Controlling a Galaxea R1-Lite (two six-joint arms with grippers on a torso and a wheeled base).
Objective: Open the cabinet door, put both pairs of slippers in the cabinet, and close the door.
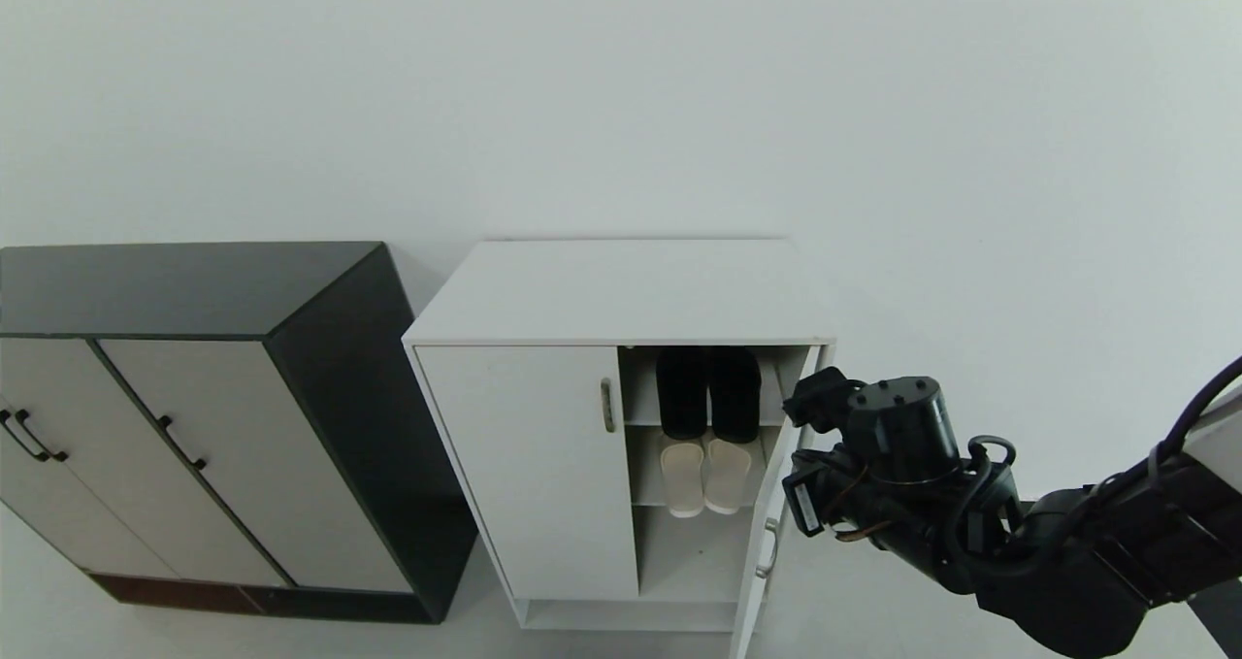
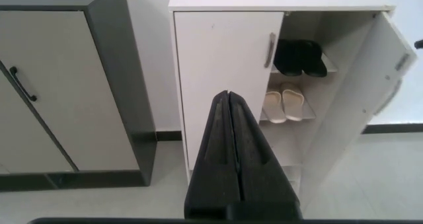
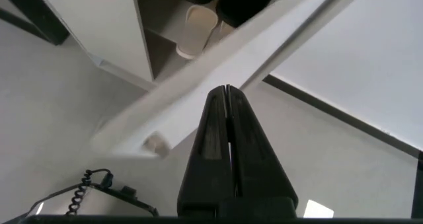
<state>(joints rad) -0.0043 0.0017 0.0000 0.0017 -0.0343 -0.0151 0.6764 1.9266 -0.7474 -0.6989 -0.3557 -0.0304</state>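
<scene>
The white cabinet (image 1: 602, 290) stands against the wall with its left door (image 1: 529, 465) closed and its right door (image 1: 762, 581) swung open. A black pair of slippers (image 1: 708, 392) sits on the top shelf. A white pair of slippers (image 1: 705, 475) rests on the shelf below. My right gripper (image 3: 228, 88) is shut, with its tips close against the open door (image 3: 218, 72) on its outer side, above the handle (image 3: 155, 143). My left gripper (image 2: 229, 93) is shut on nothing and points at the cabinet (image 2: 225, 65) from some way in front.
A dark cabinet (image 1: 194, 416) with three light doors and black handles stands to the left of the white one. Bare floor lies in front of both, and plain wall runs behind and to the right.
</scene>
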